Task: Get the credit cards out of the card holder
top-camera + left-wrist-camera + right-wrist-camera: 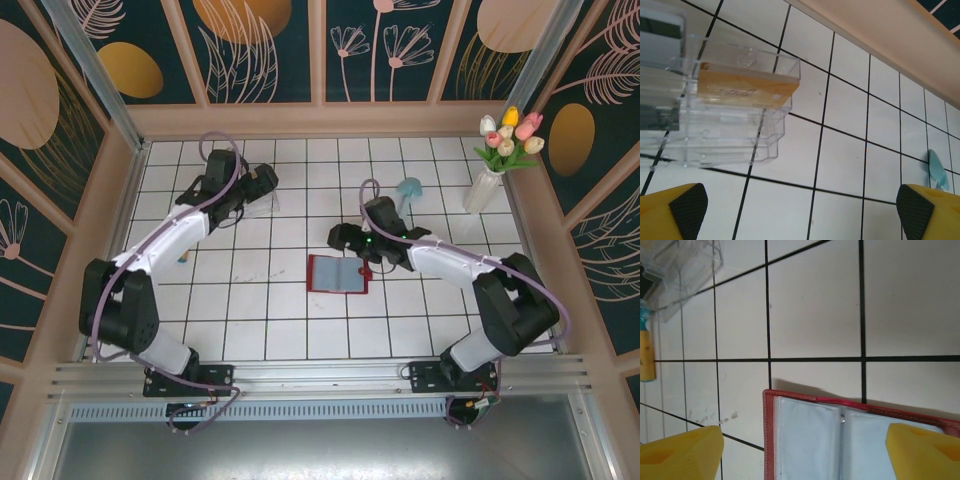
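The red card holder [339, 273] lies open on the tiled floor near the middle, its pale grey-blue pockets [810, 440] facing up. My right gripper [345, 238] hovers just behind it, open, with the holder's far edge between its yellow fingers [680, 452]. A yellowish-tan credit card [742, 87] rests inside the clear plastic box [735, 115] at the back left. A grey card [660, 47] sits in the same box, partly cut off. My left gripper [262, 183] is open beside the box, holding nothing.
A white vase of tulips [495, 165] stands at the back right, and a pale blue mushroom-shaped object [408, 190] sits behind the right arm. Wooden walls ring the tiled floor. A small teal-and-yellow item [182, 258] lies under the left arm.
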